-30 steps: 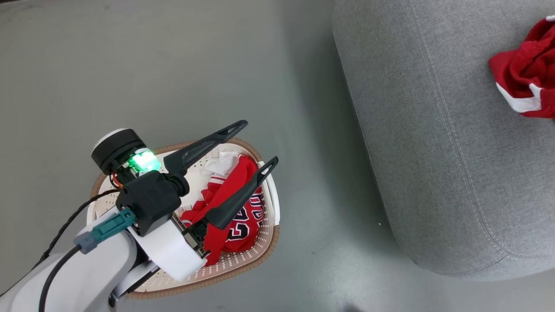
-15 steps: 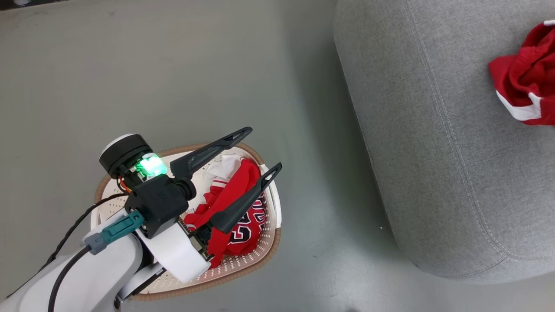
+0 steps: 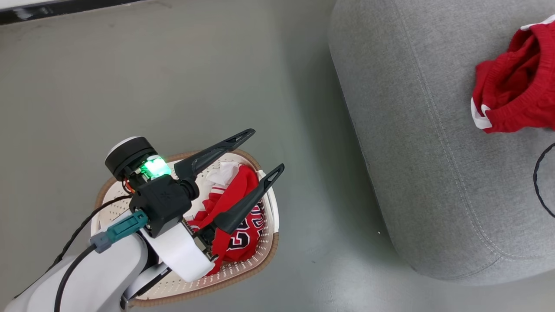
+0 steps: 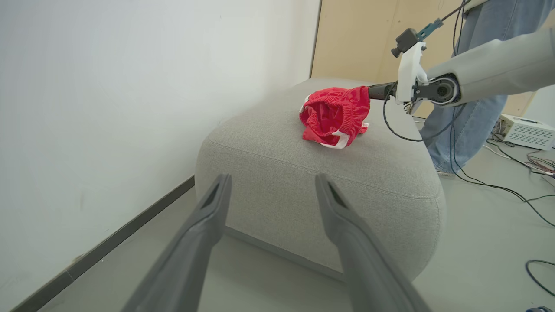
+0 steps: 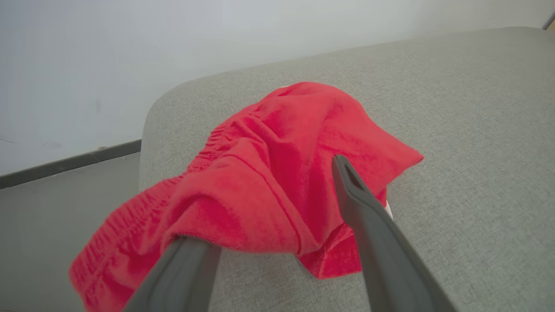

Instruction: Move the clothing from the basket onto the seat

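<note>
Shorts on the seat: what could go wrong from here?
The shorts drape over one finger of the open right pincer; pulling back could drag them across the seat or off it.
The arm's black cable hangs close beside them and might snag the fabric.
The jersey is bunched against the basket wall; a grasp there may catch the rim.
</note>
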